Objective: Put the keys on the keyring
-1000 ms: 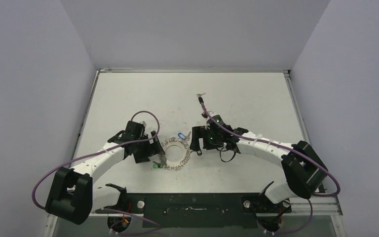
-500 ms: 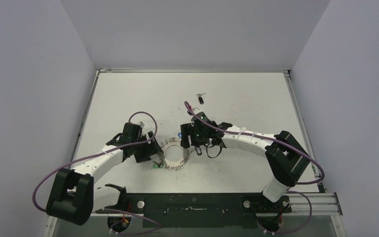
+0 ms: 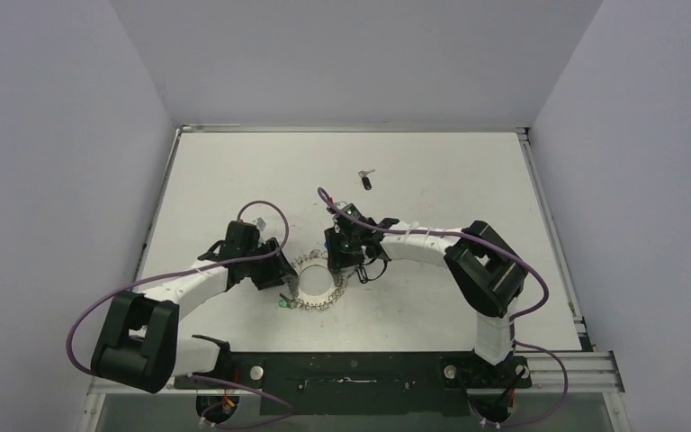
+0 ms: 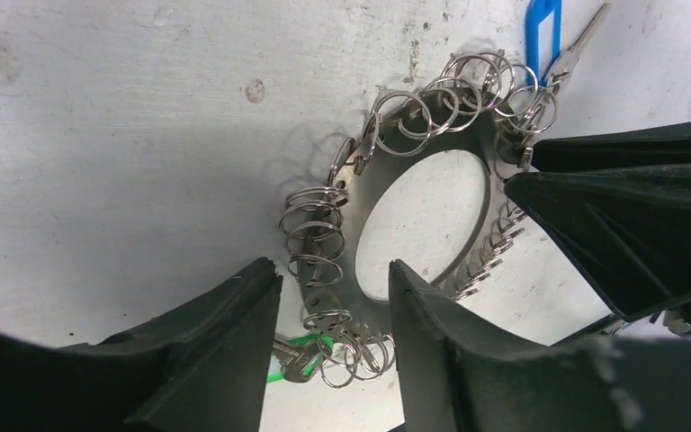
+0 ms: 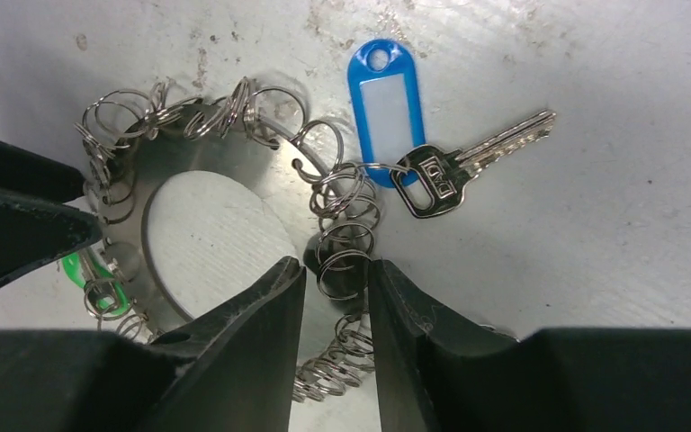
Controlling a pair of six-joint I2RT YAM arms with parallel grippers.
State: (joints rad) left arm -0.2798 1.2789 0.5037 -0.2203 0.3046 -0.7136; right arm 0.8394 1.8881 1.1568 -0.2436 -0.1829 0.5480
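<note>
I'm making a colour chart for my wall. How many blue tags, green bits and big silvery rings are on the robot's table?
Blue tag: 1
Green bit: 1
Big silvery ring: 1
Total: 3

Bright, even overhead light (soft shadows); wrist views sharp.
</note>
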